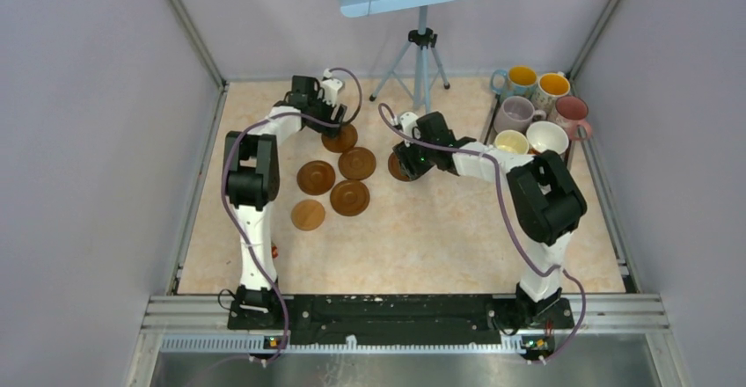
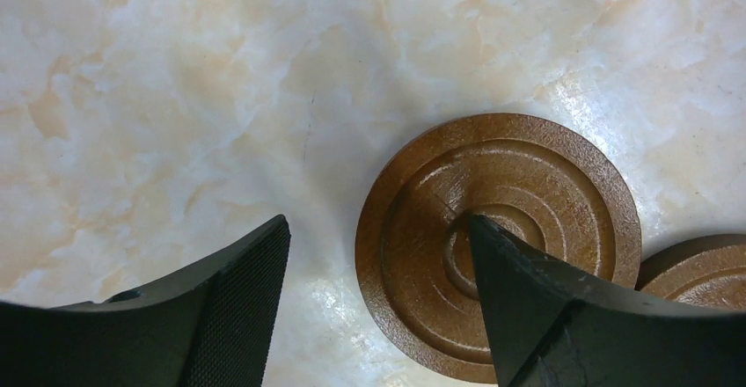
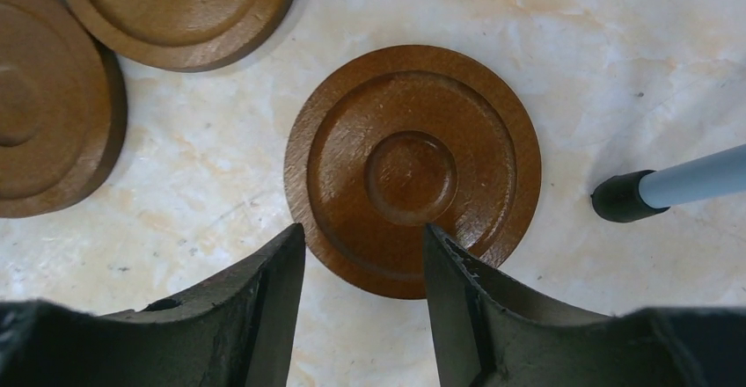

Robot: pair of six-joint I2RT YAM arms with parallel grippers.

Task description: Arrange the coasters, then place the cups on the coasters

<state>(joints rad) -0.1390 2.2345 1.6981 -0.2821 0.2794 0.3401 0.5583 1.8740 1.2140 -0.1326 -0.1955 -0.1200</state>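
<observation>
Straddling coaster [image 3: 411, 171] rim, right jaws parted

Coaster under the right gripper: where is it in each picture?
Top external: the coaster peeks out near the middle, at the left side of the right gripper.
Right wrist: it fills the middle, with the gripper at its lower edge.
Left wrist: not in it.
Shared landmark: the right gripper, directly over it.

Wooden coasters [image 3: 411, 171], faint sheen, glossy marble-look table [image 2: 176, 97], glazed cups [image 1: 513, 116], perhaps ceramic
</observation>
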